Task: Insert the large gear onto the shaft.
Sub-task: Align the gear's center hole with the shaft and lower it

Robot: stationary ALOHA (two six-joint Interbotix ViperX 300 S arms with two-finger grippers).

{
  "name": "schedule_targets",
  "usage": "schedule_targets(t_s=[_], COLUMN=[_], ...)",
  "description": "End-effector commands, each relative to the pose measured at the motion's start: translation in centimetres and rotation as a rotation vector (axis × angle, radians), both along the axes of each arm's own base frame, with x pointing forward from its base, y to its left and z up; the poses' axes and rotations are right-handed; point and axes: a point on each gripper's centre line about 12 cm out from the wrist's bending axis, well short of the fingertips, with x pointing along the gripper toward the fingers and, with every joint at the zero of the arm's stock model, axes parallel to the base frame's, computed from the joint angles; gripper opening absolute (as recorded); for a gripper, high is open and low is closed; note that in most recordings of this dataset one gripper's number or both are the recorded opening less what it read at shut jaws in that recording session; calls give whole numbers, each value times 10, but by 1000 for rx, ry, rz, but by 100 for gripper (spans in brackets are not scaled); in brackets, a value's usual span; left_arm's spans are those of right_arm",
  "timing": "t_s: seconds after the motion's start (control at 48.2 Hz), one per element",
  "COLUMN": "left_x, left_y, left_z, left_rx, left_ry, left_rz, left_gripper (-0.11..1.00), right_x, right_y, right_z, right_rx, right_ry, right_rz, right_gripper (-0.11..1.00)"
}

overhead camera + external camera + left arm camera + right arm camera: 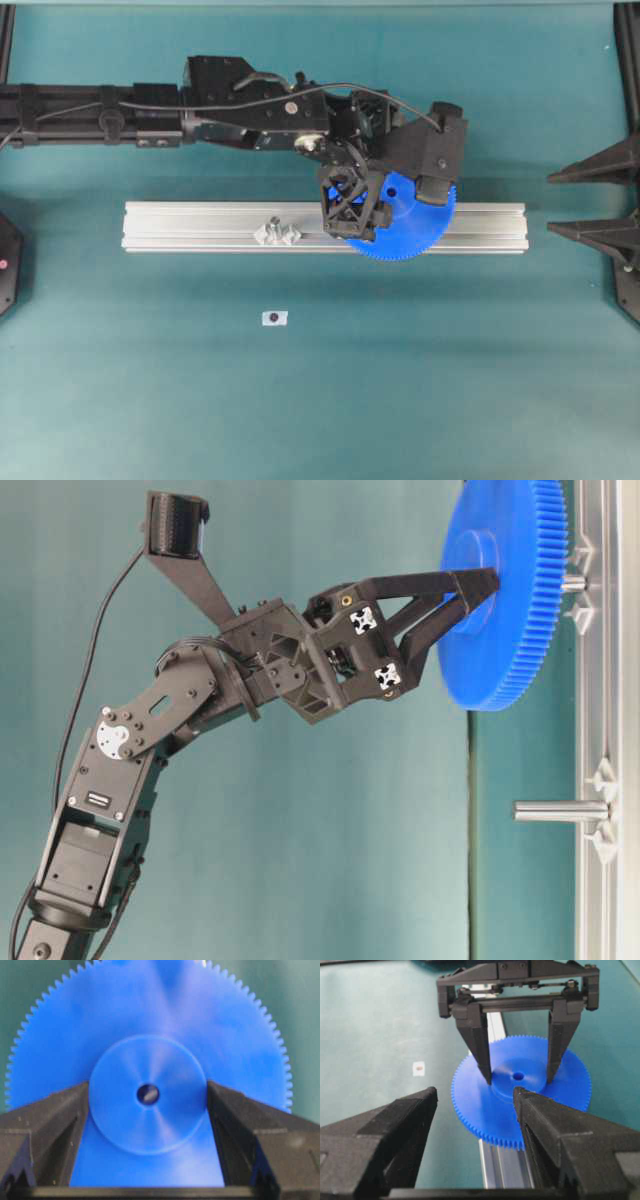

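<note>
Pinching the large gear [520, 1091] by its hub, the left gripper [518, 1080] hovers over the rail [200, 227] (right gripper [475, 1105] spread, empty).

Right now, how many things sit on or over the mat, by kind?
Large gear: 1
Pins on clear mounts: 2, the shaft and the pin behind the gear
Aluminium rail: 1
Small white tag: 1
Total: 5

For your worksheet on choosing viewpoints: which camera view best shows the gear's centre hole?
The left wrist view: the hole faces the camera, centred. The right wrist view shows it small and slanted; overhead it is a small dot beside the gripper; the table-level view sees the gear nearly edge-on.
</note>
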Motion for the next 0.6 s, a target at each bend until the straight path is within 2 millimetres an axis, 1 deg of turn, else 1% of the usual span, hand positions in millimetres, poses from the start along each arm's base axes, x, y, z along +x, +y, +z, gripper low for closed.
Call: schedule_targets(t_s=[0.0, 0.104, 0.373, 0.581], left_x=[-8, -9, -9, -10], left_y=[36, 33, 31, 29], left_z=[-1, -4, 0, -1], left_rx=[10, 5, 0, -3], left_ry=[5, 17, 9, 23], left_rz=[66, 66, 69, 69], left_gripper=[78, 78, 78, 78], right_x=[2, 2, 2, 2], right_y=[0, 0, 0, 0], right_z=[11, 10, 10, 9], right_rx=[7, 7, 7, 6], right_ry=[-28, -27, -25, -23], right_rz=[0, 1, 0, 0], right_gripper=[71, 71, 71, 71])
